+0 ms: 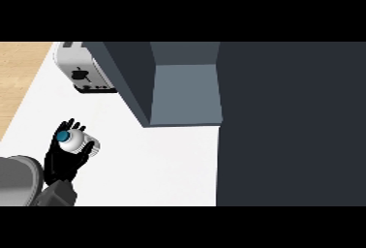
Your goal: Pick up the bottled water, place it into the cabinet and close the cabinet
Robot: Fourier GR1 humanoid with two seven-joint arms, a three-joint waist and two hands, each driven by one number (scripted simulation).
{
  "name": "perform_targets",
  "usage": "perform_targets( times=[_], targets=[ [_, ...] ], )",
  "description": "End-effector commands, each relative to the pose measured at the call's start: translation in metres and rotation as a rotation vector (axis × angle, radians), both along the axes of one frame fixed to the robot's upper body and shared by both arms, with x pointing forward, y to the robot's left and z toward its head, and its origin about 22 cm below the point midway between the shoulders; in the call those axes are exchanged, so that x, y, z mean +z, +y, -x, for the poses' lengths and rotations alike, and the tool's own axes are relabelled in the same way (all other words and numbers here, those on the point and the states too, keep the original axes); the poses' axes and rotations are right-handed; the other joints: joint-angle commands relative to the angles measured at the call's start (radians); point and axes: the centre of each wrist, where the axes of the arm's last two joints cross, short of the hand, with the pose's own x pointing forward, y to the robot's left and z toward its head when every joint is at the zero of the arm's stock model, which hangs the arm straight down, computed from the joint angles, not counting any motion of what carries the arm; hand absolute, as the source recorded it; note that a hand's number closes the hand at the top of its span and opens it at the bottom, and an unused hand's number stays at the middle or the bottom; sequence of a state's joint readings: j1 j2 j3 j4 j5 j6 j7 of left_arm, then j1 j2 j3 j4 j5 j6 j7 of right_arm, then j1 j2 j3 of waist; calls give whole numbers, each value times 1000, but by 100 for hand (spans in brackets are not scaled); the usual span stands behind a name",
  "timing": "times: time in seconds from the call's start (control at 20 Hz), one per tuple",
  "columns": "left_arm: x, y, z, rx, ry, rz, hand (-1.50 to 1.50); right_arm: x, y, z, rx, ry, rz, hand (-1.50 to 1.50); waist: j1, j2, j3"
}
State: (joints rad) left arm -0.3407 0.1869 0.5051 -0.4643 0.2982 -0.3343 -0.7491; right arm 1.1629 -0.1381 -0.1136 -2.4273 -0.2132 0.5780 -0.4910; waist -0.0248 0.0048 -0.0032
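**Grip not yet made on bottle [84, 143], cabinet [184, 92] not yet reached**

The robot's left hand [60, 161] sits low and to the left of the cabinet. Its fingers [72, 125] are outstretched beside the bottle, not yet curled round it. The blue cap [64, 136] is at the left end and the pale body runs off to the right past the black fingers, so the bottle appears slanted in this view. From this steep angle it cannot be told whether its base rests on the counter [157, 164] or is lifted off it. The grey forearm [58, 194] runs from the hand toward the lower edge. The right hand does not show.

Outward from the hand, a stretch of white counter separates the bottle from the cabinet, and the two are well apart. The cabinet stands open, with the grey-blue floor of its compartment showing between dark walls. A toaster [80, 72] stands just beside the cabinet's left wall, on its outer side. To the right of the opening is a broad dark panel [286, 121]. It may be the door, but that cannot be told.

The step in hand looks like the pick-up, with the hold not yet made. Placing the bottle and closing the cabinet are not yet done. The next move calls for closing the grip, then carrying the bottle across to the opening and keeping it upright. It must pass the front edge of the cabinet's left wall and stay clear of the toaster. The fingers should open only once the bottle stands on the compartment floor.
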Motion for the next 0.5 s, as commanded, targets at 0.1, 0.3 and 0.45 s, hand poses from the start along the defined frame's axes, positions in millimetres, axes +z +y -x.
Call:
perform_targets(
  times=[0.1, 0.3, 0.45],
  targets=[
    [1, 8, 0, -17, -41, 33, 150, 35, 9, -7, 31, -81, 6, -150, 10, -1, 1],
    [4, -7, -14, 1, -68, 17, 150, 33, 10, -4, 45, -86, -11, -150, 6, -2, 1],
    [2, -12, -12, 51, -121, -41, 150, 24, 5, 0, 49, -66, -1, -150, 5, -4, 2]
  ],
)
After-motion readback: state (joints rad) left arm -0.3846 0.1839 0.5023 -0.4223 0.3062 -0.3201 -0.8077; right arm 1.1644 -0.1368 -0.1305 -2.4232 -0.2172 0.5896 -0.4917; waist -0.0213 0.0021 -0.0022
